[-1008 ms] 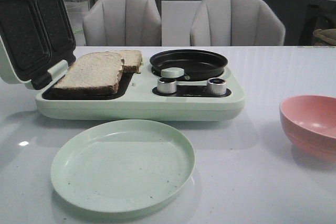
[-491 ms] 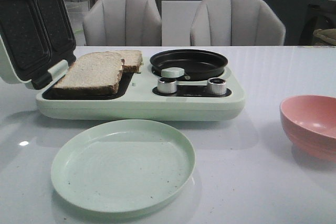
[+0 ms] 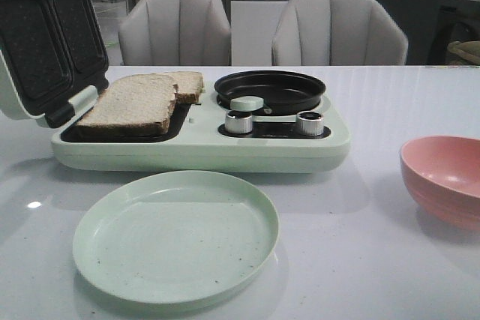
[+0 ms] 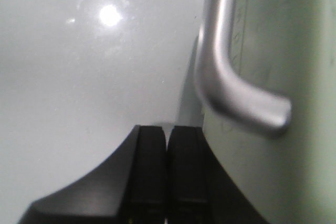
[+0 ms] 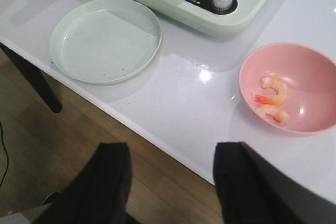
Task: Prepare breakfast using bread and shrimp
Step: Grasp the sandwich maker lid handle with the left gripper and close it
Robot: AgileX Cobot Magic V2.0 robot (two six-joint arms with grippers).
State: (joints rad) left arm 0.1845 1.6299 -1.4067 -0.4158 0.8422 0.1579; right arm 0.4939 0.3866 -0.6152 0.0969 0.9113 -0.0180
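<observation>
While bread (image 3: 133,104) lies flat, shrimp (image 5: 274,99) curl in bowl (image 5: 315,69)

Two bread slices (image 3: 139,103) overlap on the open grill; shrimp (image 5: 273,100) – curled – in the pink bowl (image 5: 310,61).

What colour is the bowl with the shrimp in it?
Pink. The bowl shows best in the right wrist view, with the orange-and-white shrimp inside.

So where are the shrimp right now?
In the right wrist view, two small pink-orange curled shrimp lie inside the round pink bowl, on the white table's right side, beside the pale green breakfast maker.
</observation>
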